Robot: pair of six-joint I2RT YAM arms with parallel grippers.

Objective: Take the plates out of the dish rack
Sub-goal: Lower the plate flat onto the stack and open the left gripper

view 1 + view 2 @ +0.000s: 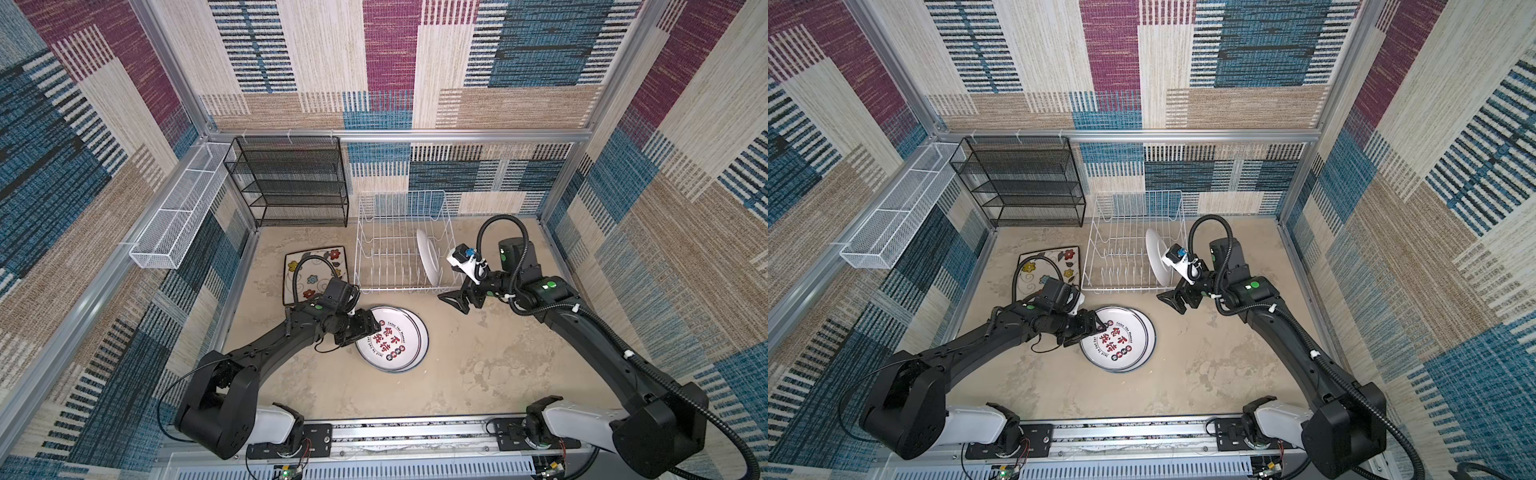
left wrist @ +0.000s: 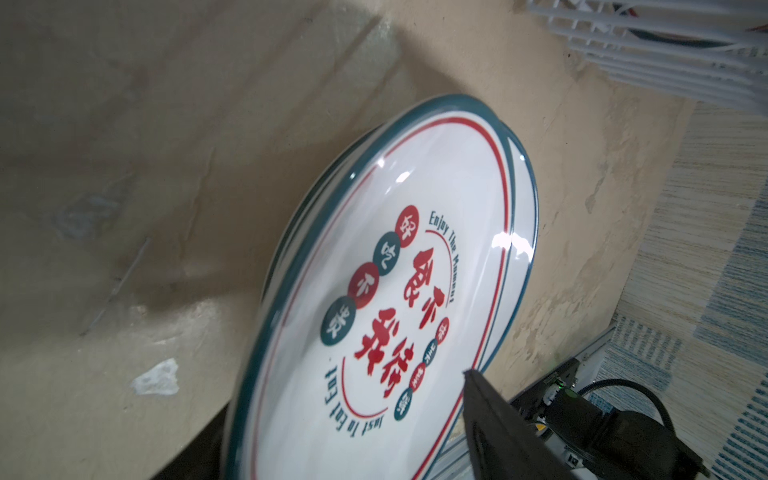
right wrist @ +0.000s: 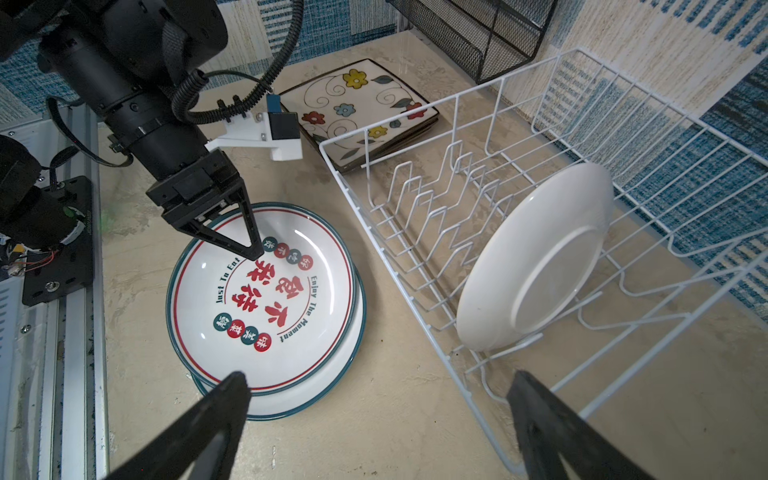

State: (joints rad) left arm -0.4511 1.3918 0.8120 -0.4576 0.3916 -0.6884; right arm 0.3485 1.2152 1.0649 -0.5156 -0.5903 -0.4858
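Right wrist view: the left pincer is open, one finger above the rim of the top round plate. That plate lies face up on a stack on the tabletop, near the dish rack. Backing out level would likely avoid dragging it askew. One white plate leans in the rack, with the wide-open right pincer near it. Square plates are stacked beyond.

You've got patchwork woven walls on 3 sides, blue, plum & beige, w/ aluminium rails at the edges. Floor is mottled beige, evenly lit. Far left: black mesh shelf by the back wall; white mesh basket on the left wall.
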